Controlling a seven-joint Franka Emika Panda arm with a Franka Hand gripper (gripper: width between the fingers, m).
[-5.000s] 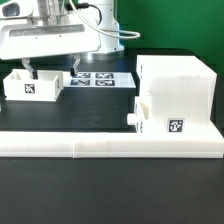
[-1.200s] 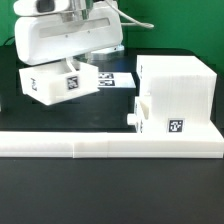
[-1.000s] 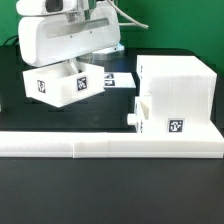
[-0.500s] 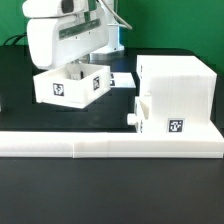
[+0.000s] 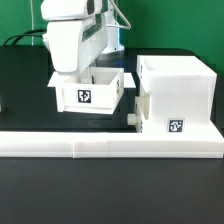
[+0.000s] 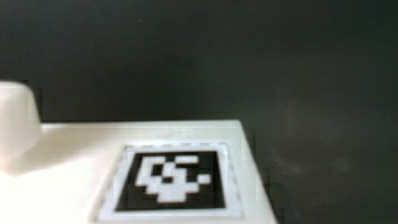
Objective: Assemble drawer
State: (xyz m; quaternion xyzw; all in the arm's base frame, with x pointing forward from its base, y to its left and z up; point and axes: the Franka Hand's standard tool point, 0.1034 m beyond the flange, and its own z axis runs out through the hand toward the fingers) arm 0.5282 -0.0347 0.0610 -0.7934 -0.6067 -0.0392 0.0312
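My gripper [image 5: 83, 70] is shut on the wall of a small open white drawer box [image 5: 90, 94] with a tag on its front, and holds it tilted above the black table. The box hangs just to the exterior view's left of the large white shell [image 5: 180, 85], close to it but apart. A second knobbed box [image 5: 150, 115] sits in the shell's lower part, its knob [image 5: 132, 118] sticking out. The wrist view shows only the held box's white face and tag [image 6: 173, 178], a white knob [image 6: 15, 125] and dark table; my fingers do not show there.
The long low white L-shaped rail [image 5: 110, 146] runs across the front of the table, with the shell standing against it. The arm's white body [image 5: 75, 35] towers over the held box. The marker board is partly hidden behind the box.
The gripper has lifted the small box off the table at the exterior view's left and carried it to the right, turning it, up to the shell's side.
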